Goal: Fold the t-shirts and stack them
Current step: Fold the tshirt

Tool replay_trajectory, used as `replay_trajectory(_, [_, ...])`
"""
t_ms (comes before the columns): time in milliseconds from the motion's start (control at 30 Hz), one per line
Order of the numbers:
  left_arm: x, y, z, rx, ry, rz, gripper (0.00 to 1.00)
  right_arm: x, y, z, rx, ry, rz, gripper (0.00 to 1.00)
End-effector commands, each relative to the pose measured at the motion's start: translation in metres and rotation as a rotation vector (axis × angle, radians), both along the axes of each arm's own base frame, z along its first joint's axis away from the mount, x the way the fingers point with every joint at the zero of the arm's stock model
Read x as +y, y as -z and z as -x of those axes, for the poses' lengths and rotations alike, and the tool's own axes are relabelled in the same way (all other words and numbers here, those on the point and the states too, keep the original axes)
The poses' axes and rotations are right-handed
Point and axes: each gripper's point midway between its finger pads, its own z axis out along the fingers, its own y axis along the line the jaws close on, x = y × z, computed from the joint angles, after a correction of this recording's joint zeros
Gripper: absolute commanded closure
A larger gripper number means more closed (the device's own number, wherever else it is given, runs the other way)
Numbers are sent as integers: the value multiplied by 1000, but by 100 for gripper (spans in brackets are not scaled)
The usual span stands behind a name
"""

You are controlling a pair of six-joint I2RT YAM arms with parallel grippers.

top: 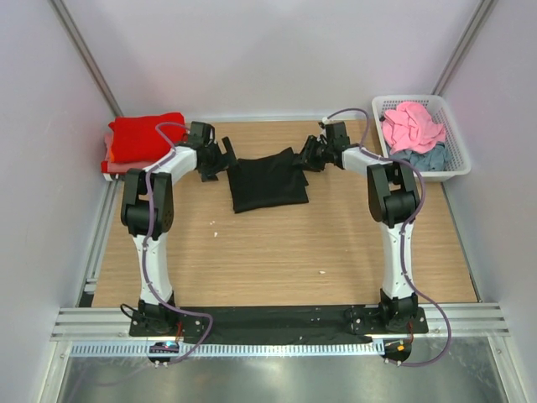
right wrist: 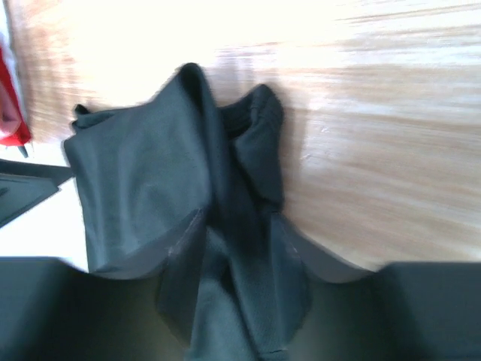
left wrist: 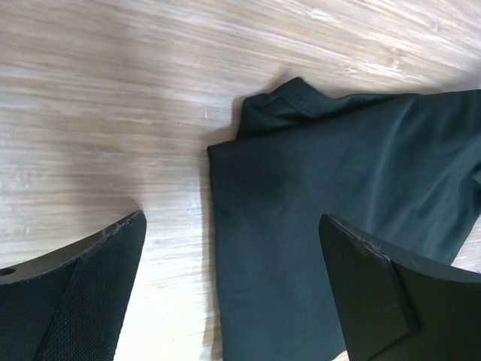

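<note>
- Your left gripper [top: 220, 161] sits at the left edge of the black t-shirt [top: 268, 183], jaws spread wide, holding nothing.
- The left wrist view has the left gripper [left wrist: 231, 222] straddling that edge: one jaw over bare table [left wrist: 113, 113], the other over the black t-shirt [left wrist: 338, 173]. You can't tell from here if either one touches.
- Your right gripper [top: 304, 159] is at the shirt's right edge, jaws partly closed on black cloth.
- In the right wrist view, the right gripper [right wrist: 237, 301] has a bunched fold of the black t-shirt [right wrist: 135, 180] pinched between its jaws, and the cloth rises in a ridge in front of them.
- The black t-shirt lies folded in a rough rectangle on the far middle of the table [top: 277, 252], between your two grippers.
- The red t-shirt [top: 144, 138] lies folded at the far left corner, well apart from the black one. A sliver of it shows at the left edge of the right wrist view [right wrist: 11, 120].
- The white lattice basket [top: 457, 159] stands at the far right, beside your right arm.
- The pink t-shirt [top: 411, 124] lies crumpled in the basket, on top of the grey-blue t-shirt [top: 428, 158].
</note>
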Motion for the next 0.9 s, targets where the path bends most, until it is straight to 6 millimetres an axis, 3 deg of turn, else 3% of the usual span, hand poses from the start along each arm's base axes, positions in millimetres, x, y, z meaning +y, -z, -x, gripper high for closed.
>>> replay_trajectory(0, [-4,12,-3,-5,9,29,3,2,16,-2,30,-2,-7,64])
replay_trajectory(33, [-5,13,-2,-3,8,30,3,3,15,-3,29,0,-10,74])
replay_trajectory(67, [-5,12,-2,-8,11,32,3,-1,18,-3,37,21,10,99])
replay_trajectory(233, [-8,14,-4,-22,19,47,11,-22,20,0,44,69,23,99])
replay_trajectory(467, [-18,20,-10,-38,35,102,29,-41,41,10,101,90,3,99])
replay_trajectory(600, [-21,28,-9,-30,37,125,30,-41,44,10,109,86,-4,99])
replay_trajectory(867, [-61,32,-8,-30,124,216,25,-38,50,10,120,74,-16,99])
